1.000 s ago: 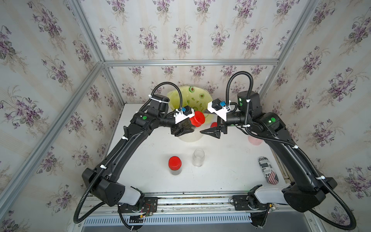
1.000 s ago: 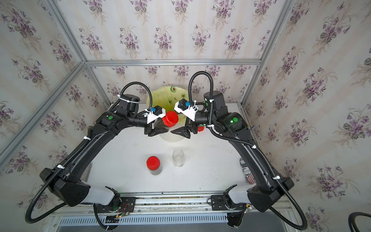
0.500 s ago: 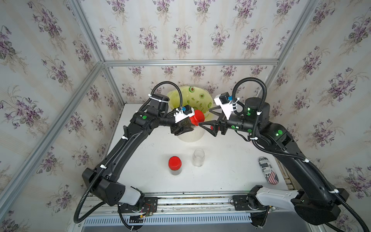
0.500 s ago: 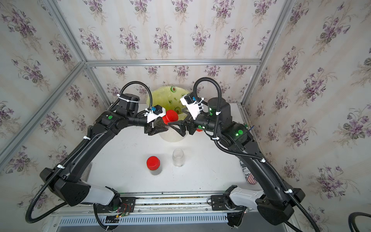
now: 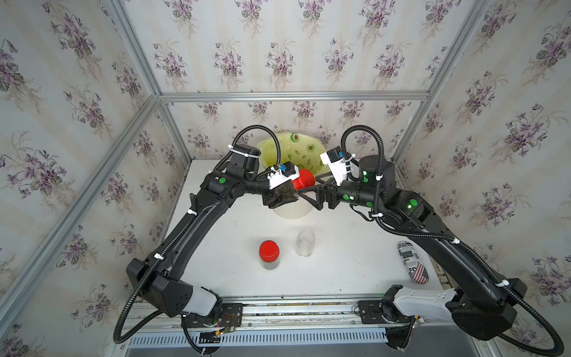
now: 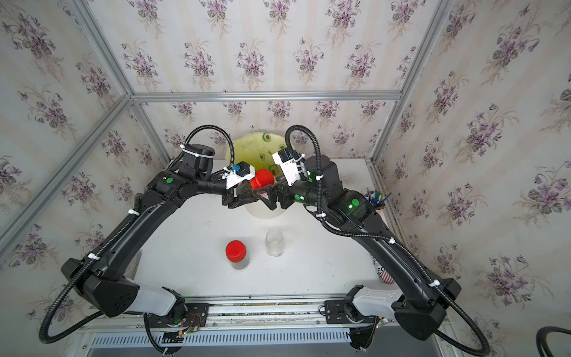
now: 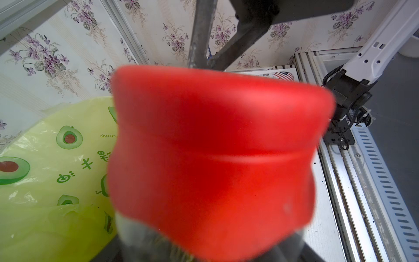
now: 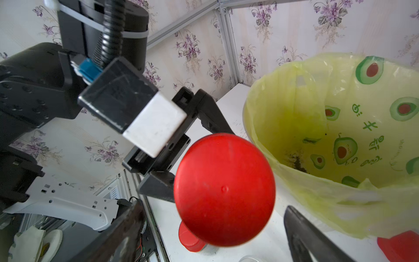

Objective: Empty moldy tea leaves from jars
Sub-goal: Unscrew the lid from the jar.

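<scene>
The left hand (image 5: pixel 284 197) is gripping the glass body of the held jar (image 5: pixel 289 192), which is lying almost level just in front of the bin (image 5: pixel 272 145), by its near rim. The jar's long axis is running sideways along that rim, and its red cap (image 8: pixel 224 188) is pointing straight at the right hand (image 8: pixel 213 206). That hand is standing wide open and holding nothing. Its two fingers (image 8: pixel 301 233) are flanking the cap, with a gap showing on each side.

The coming move is probably turning on this line-up. With cap and hand facing along one axis, the right hand looks placed to close on the cap and twist it off.

The tea leaves (image 7: pixel 158 247) are showing as a dark, greenish mass through the glass below the cap, so this jar is looking full. A few dark crumbs are lying inside the bin's yellow liner (image 8: pixel 340 95). Well in front of the bin, a capped jar (image 5: pixel 269 255) and an open jar (image 5: pixel 305 242) that looks empty are standing upright on the surface (image 5: pixel 340 272).
</scene>
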`<action>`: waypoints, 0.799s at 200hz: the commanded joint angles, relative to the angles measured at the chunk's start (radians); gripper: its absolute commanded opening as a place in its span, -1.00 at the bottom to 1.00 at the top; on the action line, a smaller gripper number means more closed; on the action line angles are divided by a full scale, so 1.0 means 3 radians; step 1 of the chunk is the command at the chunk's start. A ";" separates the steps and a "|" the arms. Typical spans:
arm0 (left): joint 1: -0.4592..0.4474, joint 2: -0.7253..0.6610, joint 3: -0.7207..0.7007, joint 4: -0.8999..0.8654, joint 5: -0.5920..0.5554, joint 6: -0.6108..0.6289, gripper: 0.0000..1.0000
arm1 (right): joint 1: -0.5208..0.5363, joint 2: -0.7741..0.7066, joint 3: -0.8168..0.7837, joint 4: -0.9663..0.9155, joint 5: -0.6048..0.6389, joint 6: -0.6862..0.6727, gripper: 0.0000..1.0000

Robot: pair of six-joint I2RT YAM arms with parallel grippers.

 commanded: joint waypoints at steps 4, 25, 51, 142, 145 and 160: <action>0.0004 -0.0015 0.0014 0.0087 0.0057 0.0041 0.49 | 0.0010 0.0043 0.0023 0.0141 0.0041 0.0097 0.85; 0.0004 -0.0009 0.0012 0.0086 0.0064 0.0039 0.49 | 0.0008 0.0088 0.0045 0.0147 0.0029 0.0093 0.78; 0.0005 -0.0014 0.0013 0.0085 0.0066 0.0039 0.49 | 0.0008 0.0139 0.0103 0.0131 -0.0001 0.0070 0.64; 0.0000 -0.0018 -0.0001 0.0079 0.0063 0.0027 0.49 | 0.0010 0.0286 0.0232 0.0062 -0.0064 -0.0056 0.35; -0.0003 -0.0019 0.0000 0.0079 0.0063 0.0029 0.49 | 0.0010 0.0288 0.0241 0.0055 -0.0060 -0.0065 0.33; -0.0004 -0.0024 -0.0009 0.0081 0.0065 0.0029 0.49 | 0.0008 0.0313 0.0287 0.0002 -0.0061 -0.0105 0.27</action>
